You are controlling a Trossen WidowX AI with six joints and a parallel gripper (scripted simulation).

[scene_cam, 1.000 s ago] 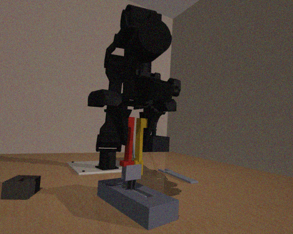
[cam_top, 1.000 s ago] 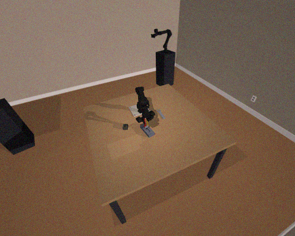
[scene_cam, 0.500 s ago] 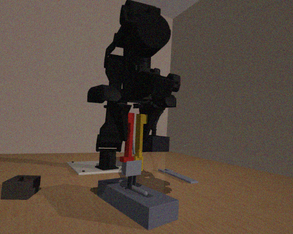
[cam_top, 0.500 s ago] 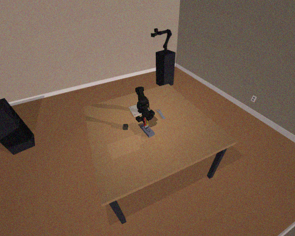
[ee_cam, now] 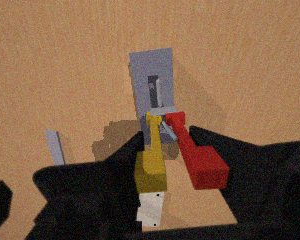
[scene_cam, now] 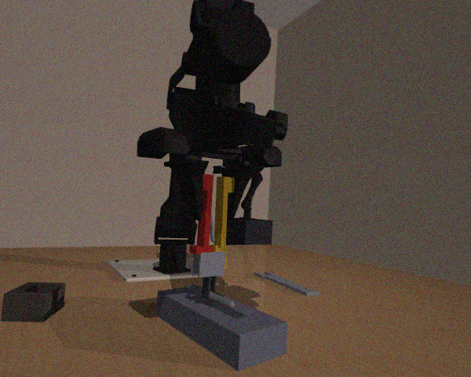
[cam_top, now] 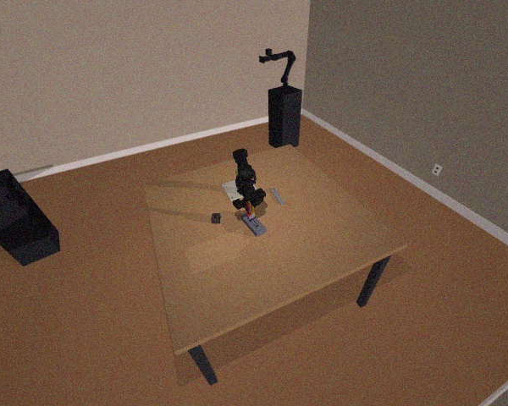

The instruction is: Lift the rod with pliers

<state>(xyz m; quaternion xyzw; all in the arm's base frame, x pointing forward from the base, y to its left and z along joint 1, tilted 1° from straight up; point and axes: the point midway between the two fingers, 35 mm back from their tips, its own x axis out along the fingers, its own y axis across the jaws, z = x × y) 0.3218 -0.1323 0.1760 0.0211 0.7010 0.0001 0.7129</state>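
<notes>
Above the channel block, upright pliers in the hand.

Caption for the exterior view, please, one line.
End effector gripping red-and-yellow-handled pliers upright, their grey head above the slotted block.

Your WidowX arm arches high, wrist pitched downward. Your parallel-jaw gripper points down, fingers partly apart, clamped on the pliers' handles.

The rod's grip — down between the pliers' jaws — is too small to tell.
</notes>
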